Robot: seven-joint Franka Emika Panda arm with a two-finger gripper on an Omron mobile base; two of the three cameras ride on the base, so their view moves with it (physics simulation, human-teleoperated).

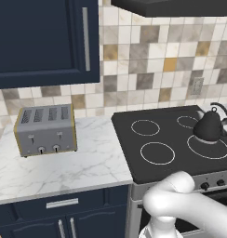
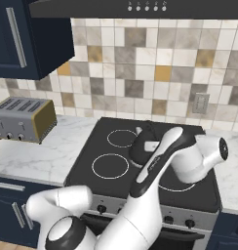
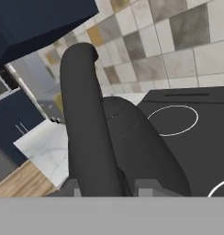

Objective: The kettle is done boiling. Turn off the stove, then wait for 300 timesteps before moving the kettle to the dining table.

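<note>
- I can't read any text, brand or number anywhere — not on the toaster (image 1: 45, 130), nor on the stove (image 1: 180, 139) front.

White arm (image 2: 155, 166) outstretched, fingers (image 3: 148, 187) nearly together (gripping).

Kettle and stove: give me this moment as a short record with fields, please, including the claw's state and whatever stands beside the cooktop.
kettle: held up in the air above the stove
kettle handle: in the hand view, close up, running between the fingertips
claw: shut on the kettle handle
stove: black glass top, all four burners bare
toaster: on the marble counter left of the stove
wall outlet: on the tiled backsplash behind the stove
</note>
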